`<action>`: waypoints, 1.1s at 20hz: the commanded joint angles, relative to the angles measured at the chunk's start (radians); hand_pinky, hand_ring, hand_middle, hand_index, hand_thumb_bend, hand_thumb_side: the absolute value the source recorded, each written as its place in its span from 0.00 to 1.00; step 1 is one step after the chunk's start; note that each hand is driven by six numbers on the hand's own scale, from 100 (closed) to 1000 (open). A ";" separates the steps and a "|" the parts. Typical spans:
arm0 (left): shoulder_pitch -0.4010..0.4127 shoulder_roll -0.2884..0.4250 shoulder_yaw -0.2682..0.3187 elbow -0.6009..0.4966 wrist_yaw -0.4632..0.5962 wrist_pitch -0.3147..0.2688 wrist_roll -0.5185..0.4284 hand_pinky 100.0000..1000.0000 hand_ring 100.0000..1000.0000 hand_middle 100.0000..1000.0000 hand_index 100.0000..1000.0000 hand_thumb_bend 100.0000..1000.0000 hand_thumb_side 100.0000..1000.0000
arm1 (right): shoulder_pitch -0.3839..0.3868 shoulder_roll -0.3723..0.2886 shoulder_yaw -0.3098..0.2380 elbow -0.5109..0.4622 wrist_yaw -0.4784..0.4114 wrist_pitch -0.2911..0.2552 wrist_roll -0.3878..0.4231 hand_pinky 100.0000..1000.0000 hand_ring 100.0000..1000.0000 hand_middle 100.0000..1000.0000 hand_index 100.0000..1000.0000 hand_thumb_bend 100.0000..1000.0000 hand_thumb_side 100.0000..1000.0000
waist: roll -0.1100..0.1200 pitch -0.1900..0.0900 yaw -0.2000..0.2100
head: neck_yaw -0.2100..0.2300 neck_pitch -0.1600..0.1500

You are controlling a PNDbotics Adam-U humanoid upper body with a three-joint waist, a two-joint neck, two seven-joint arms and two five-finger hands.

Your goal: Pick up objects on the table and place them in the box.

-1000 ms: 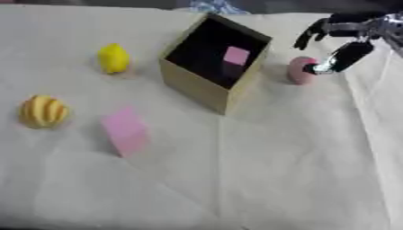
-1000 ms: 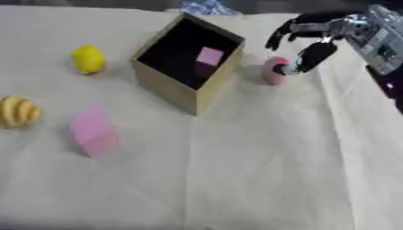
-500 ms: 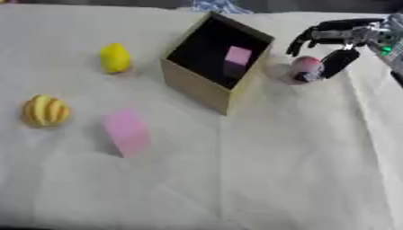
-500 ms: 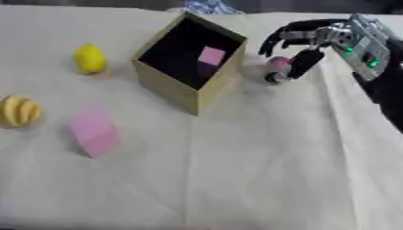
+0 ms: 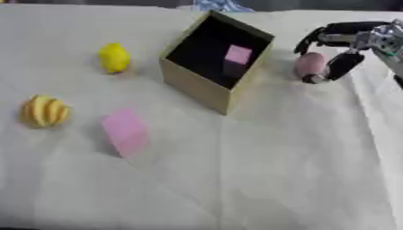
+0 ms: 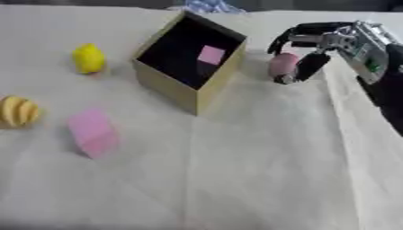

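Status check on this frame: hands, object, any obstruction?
Right hand curled around pink object, right of box. Left hand out of view. One pink block already boxed. Path to box unobstructed.

We find no readable text, label, brand, number or sign on anything in either view. The outer walls of the box are plain tan, and its dark inside shows no print. The cloth on the table bears no writing. The robot's right hand shows only a small green patch on the forearm, too blurred for us to tell whether it holds any characters.
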 commanded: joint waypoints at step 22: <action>-0.014 0.013 0.002 -0.016 0.014 -0.008 -0.005 0.70 0.68 0.62 0.77 0.32 0.61 | -0.064 0.044 -0.112 0.179 0.219 -0.055 -0.090 0.82 0.82 0.61 0.71 0.08 0.00 | 0.004 -0.007 0.006 | -0.008 -0.023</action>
